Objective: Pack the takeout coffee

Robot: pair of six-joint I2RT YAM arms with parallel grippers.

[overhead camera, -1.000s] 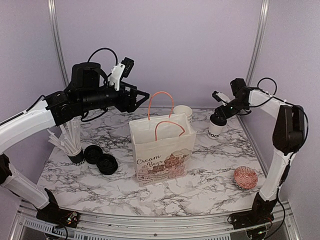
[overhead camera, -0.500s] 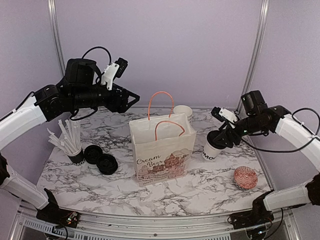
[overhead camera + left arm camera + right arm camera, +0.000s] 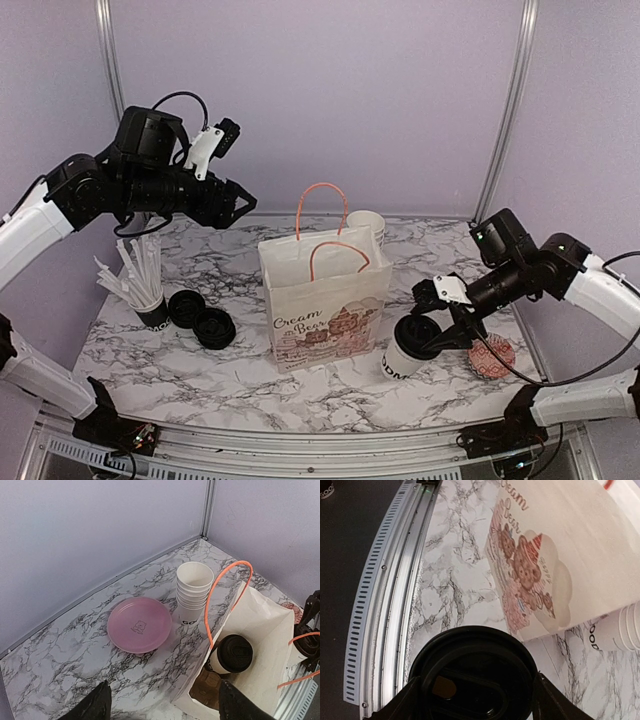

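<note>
My right gripper point(image 3: 428, 335) is shut on a takeout coffee point(image 3: 405, 352), a white cup with a black lid and black lettering. It holds the cup tilted and low over the table, just right of the white paper bag point(image 3: 325, 290). In the right wrist view the black lid point(image 3: 475, 680) fills the space between my fingers point(image 3: 409, 700). A second takeout coffee point(image 3: 231, 655) stands inside the bag point(image 3: 260, 630). My left gripper point(image 3: 236, 205) is open and empty, raised high to the left of the bag; in its wrist view I look past the top of the bag to the table behind it.
A stack of lidless white cups point(image 3: 367, 226) and a pink plate point(image 3: 139, 625) sit behind the bag. A cup of wrapped straws point(image 3: 148, 292) and two loose black lids point(image 3: 202, 318) are at the left. A pink ribbed disc point(image 3: 490, 356) lies beside the right arm. The front rail point(image 3: 390, 595) is close.
My right arm has carried the coffee from the back right corner forward and slightly up to the bag's right side, tilting it. My left gripper has drawn back to the left.
</note>
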